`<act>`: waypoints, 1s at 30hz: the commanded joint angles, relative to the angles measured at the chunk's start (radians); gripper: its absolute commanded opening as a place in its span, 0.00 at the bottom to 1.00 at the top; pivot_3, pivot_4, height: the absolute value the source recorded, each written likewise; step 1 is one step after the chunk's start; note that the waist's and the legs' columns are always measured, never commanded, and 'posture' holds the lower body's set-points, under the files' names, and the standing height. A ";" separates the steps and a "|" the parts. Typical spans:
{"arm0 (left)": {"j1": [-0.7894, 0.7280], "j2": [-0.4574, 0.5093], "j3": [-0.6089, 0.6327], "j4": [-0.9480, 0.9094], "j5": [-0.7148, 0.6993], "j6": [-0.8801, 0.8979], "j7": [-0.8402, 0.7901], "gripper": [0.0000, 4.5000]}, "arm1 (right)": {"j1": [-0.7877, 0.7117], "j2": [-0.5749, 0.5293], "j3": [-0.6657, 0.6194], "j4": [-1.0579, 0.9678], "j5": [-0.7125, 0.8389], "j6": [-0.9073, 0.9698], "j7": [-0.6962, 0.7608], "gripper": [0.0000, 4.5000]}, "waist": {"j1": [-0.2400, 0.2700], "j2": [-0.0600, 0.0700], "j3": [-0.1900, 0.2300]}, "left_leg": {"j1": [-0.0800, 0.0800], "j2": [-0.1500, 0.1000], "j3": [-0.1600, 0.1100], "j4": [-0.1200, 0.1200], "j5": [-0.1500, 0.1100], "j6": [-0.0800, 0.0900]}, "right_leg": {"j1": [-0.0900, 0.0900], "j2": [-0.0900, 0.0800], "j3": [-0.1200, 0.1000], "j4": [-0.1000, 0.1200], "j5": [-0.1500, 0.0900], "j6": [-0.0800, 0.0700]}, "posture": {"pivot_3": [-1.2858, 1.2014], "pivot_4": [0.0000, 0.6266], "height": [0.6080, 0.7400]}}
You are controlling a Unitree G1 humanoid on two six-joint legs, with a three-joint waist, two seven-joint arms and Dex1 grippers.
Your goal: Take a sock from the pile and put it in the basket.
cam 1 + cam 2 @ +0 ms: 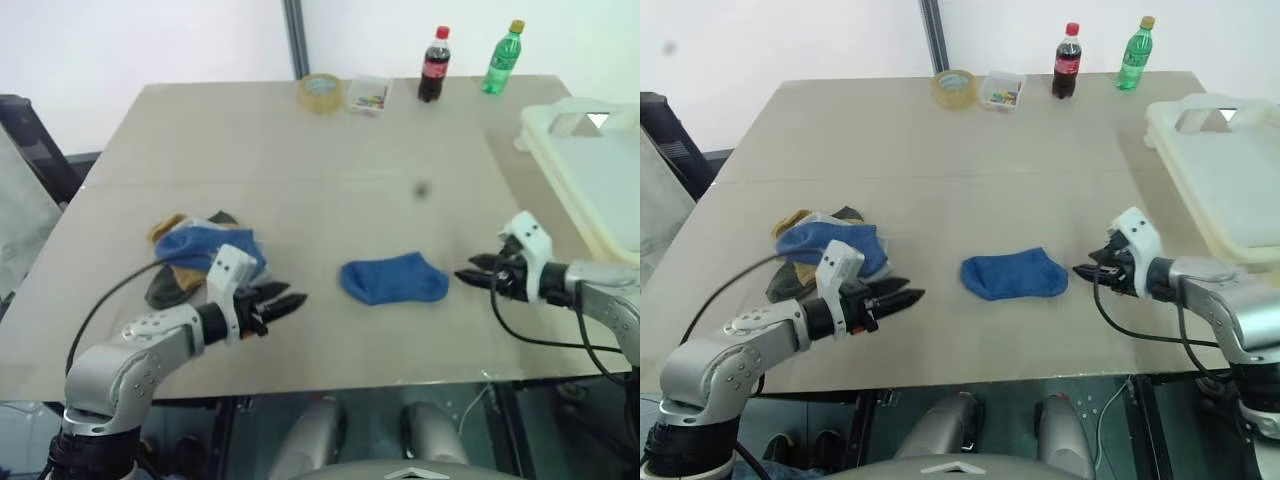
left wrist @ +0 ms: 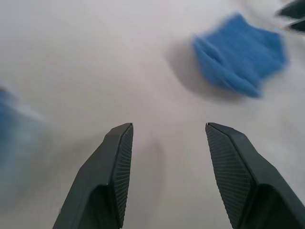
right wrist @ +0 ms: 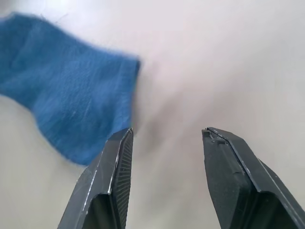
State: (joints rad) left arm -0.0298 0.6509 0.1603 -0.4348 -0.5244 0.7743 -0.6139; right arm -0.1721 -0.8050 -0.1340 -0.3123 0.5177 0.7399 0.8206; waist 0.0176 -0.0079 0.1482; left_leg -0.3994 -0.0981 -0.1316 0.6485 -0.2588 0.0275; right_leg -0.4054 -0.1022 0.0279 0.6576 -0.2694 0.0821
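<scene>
Blue: one sock [image 1: 394,279] lying alone, another on the pile [image 1: 195,255].

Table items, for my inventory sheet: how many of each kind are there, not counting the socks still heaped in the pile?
Loose blue sock: 1
Drink bottles, cola and green: 2
Tape roll: 1
Small clear box: 1
Cream basket: 1
Total: 6

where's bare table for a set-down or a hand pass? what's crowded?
Free: the wide middle of the table, between the far-edge row and the lone blue sock; also the strip between that sock and the basket. Crowded: the near left around the pile, and the far edge with tape roll, clear box and two bottles.
</scene>
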 commanded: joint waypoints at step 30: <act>0.047 -0.091 0.012 0.002 0.346 -0.124 0.294 0.58 | 0.136 -0.001 -0.168 -0.128 0.115 -0.471 0.339 0.52 | -0.002 -0.002 0.004 | 0.002 0.000 0.000 0.003 -0.001 0.001 | 0.001 0.001 -0.001 0.004 0.000 0.000 | 0.52 0.24 1.00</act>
State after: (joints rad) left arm 0.0288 0.5613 0.1469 -0.4121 -0.1891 0.6354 -0.3414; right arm -0.0275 -0.8085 -0.3082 -0.4428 0.6470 0.3008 1.1599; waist 0.0151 -0.0103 0.1524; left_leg -0.3978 -0.0977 -0.1313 0.6520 -0.2595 0.0289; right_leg -0.4044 -0.1012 0.0264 0.6614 -0.2692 0.0826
